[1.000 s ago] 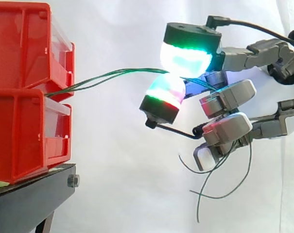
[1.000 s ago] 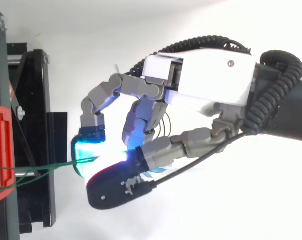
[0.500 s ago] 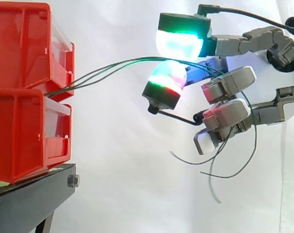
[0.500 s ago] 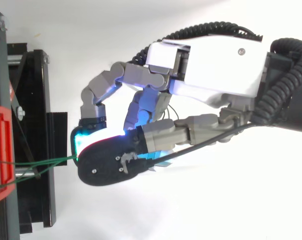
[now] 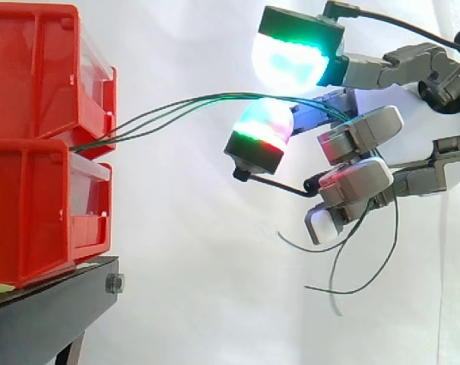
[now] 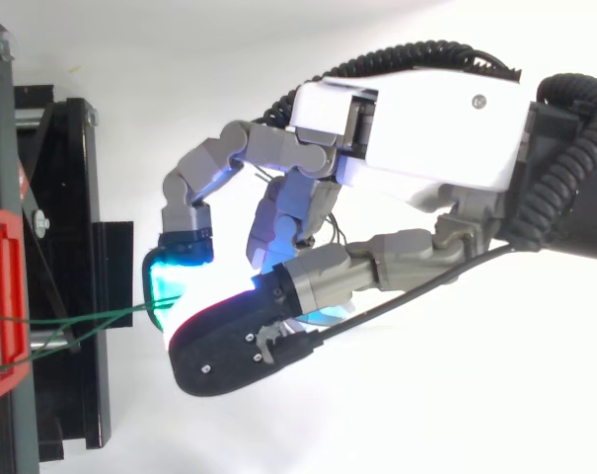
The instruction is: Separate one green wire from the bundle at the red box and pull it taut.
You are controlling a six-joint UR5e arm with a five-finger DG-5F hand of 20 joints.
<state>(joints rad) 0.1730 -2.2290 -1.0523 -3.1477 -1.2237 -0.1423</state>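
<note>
The robot hand grips the green wires. The green wires pass through it, and their loose ends dangle at its 6 o'clock. Toward 9 o'clock the wires arch slackly, not taut, to the seam between two stacked red bins. The bins sit on a black stand.
</note>
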